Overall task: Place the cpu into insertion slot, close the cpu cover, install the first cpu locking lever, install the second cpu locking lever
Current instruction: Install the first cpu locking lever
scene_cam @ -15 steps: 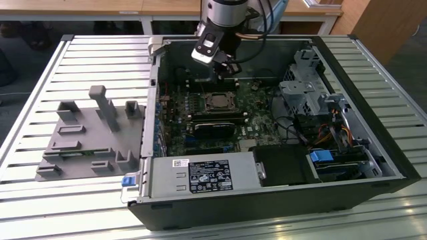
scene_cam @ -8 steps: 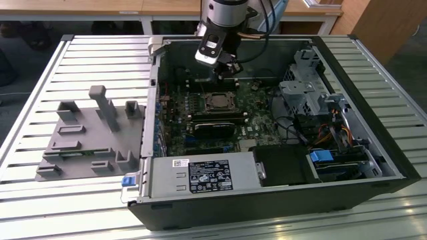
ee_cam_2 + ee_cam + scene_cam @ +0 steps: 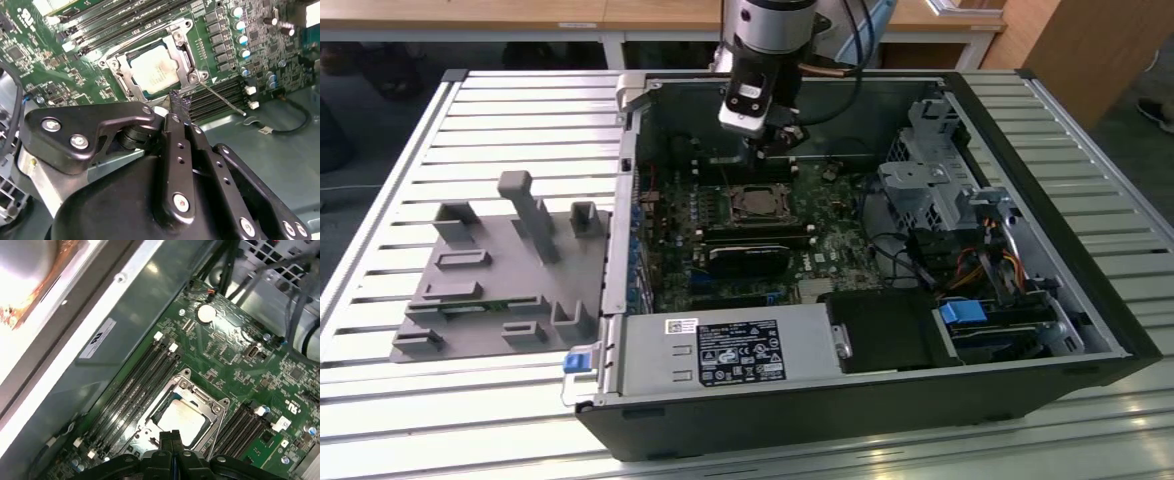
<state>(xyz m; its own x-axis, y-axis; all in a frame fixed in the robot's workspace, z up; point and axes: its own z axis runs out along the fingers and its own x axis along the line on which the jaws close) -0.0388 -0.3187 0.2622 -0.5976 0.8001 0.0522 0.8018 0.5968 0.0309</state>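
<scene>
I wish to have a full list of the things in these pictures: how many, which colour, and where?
table: one, silver slats, under the case
computer case: one, black, open, on the table
holder: one, grey, on the table beside the case
circuit board: one, green, inside the case
cover: one, silver frame, on the board
cpu: one, pale silver, inside the cover's window
levers: two, silver rods, at the cover's sides
memory slots: two groups, black, flanking the cover
coin battery: one, silver, on the board
arm: one, silver and black, above the case
gripper: one, black, shut, tip at the cover's edge
</scene>
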